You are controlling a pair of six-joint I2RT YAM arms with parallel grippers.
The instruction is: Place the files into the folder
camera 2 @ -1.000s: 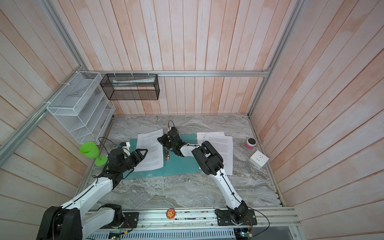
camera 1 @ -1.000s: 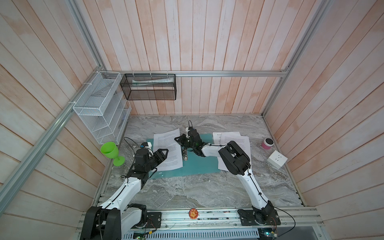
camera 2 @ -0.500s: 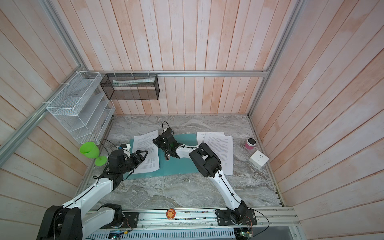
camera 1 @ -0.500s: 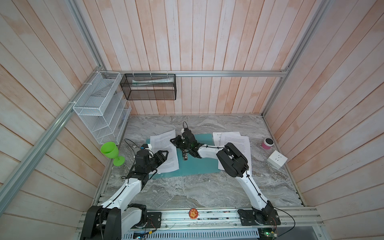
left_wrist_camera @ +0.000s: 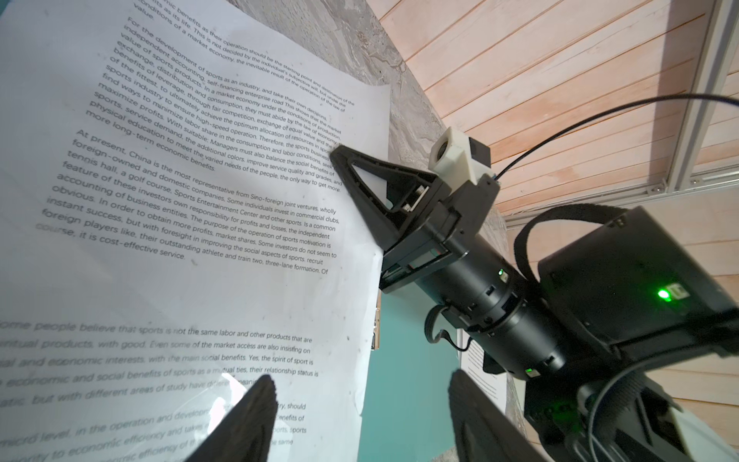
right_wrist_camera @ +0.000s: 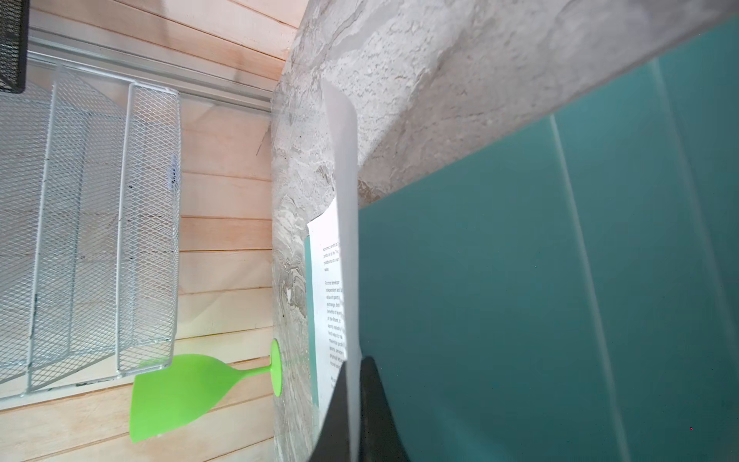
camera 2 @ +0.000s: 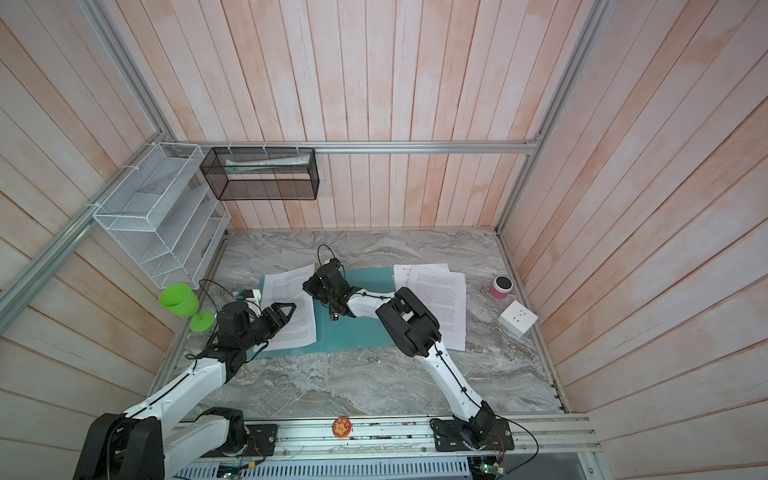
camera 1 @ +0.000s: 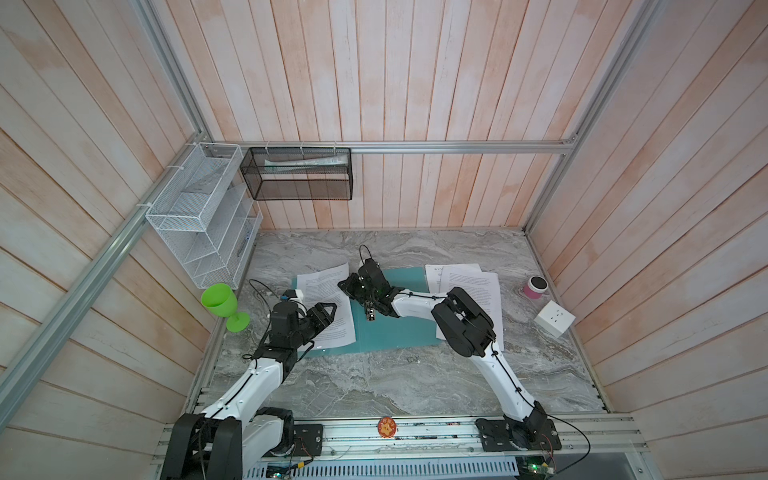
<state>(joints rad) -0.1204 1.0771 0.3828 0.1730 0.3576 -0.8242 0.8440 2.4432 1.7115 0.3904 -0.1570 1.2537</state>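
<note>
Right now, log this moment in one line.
left tool: open above sheet | right tool: shut on sheet edge | folder: open, flat

Left gripper (left_wrist_camera: 360,382) spread wide — right gripper (right_wrist_camera: 354,370) pinched shut.

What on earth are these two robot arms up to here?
They are putting printed sheets into a teal folder lying open on the table. The right end effector is shut on the edge of one sheet lying over the folder; the left end effector hangs open above it. The other sheets wait beside the folder.
</note>
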